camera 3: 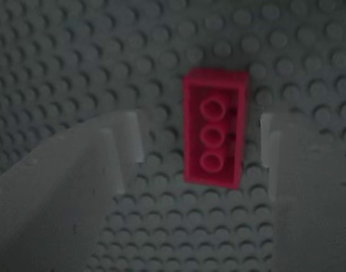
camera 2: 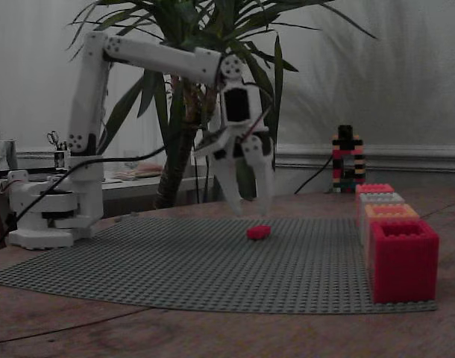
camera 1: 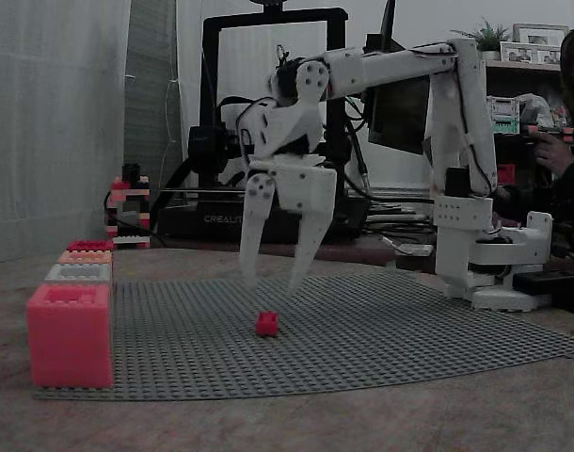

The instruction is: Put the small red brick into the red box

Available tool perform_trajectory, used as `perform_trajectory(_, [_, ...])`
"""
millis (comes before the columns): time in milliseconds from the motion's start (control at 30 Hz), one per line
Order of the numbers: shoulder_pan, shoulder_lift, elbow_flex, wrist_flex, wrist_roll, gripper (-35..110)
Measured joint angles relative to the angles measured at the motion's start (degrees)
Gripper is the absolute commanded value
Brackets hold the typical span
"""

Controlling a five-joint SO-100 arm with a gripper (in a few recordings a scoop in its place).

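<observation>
Gripper (camera 1: 271,281): white two-finger unit, pointing down, above the mat at centre frame in both fixed views (camera 2: 248,208). Fingers spread apart, nothing between them. Tips clear of the mat surface.

Fingers, wrist view: one pale finger (camera 3: 76,187) fills the lower left, the other (camera 3: 309,187) the lower right. Neither touches the brick.

Small red brick (camera 1: 266,324): lies on the mat, just below centre in a fixed view, under the finger tips and slightly right of the midline. In the other fixed view (camera 2: 259,232) it sits below centre frame, just under the tips. In the wrist view (camera 3: 214,127) it is centre frame, long side running top to bottom, three round tubes showing on the upward face, between the two fingers and nearer the right one.

Red box (camera 1: 89,246): far end of a row of four boxes on the mat edge, at left of a fixed view; at right of the other fixed view (camera 2: 374,189). Well apart from the brick.

Other boxes: a salmon-pink box (camera 1: 70,335) is nearest the camera, then a grey box (camera 1: 78,273), then an orange box (camera 1: 85,257).

Mat (camera 1: 381,330): grey studded baseplate on a brown table (camera 1: 296,424).

Arm (camera 1: 456,141): white, base at right of a fixed view, reaching left across the upper frame.

Background: a plant (camera 2: 212,45) stands behind the arm; a small brick tower (camera 2: 347,160) at right.
</observation>
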Motion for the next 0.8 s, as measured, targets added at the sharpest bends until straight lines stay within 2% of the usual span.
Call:
perform_trajectory(500, [-1.49,-7.56,-2.46,-3.60,1.23,17])
perform_trajectory(633, [-1.49,-8.61,-3.60,-3.60,1.41,0])
perform_trajectory(800, [-1.41,-8.70,-4.22,-3.60,1.49,0])
